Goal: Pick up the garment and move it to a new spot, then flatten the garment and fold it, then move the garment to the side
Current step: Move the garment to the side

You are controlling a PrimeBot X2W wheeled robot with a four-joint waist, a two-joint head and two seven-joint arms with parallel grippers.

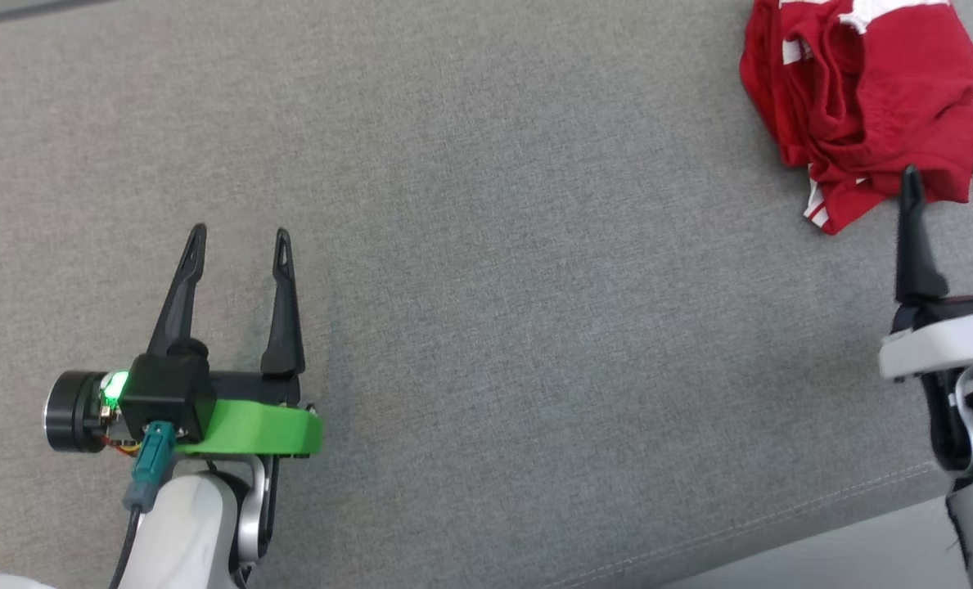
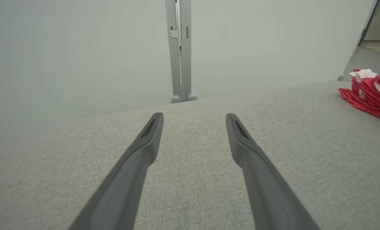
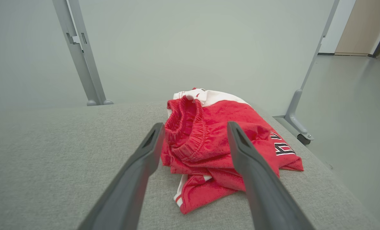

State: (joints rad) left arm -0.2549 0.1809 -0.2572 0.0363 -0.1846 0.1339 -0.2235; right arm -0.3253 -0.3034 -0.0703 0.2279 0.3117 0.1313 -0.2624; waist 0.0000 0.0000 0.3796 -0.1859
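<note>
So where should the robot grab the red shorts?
Best the bunched waistband, a raised ridge on top of the crumpled shorts. The open right gripper points at it from the near side, so probably come straight in and pinch that ridge.

soft red cloth garment [image 3: 221, 140] w/ elastic waist, grey woven fabric surface [image 1: 486, 245], matt dark plastic fingers [image 2: 135, 166]

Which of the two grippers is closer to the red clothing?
The right gripper: its open fingers are at the edge of the crumpled red garment, while the left gripper sits far away over grey fabric.
</note>
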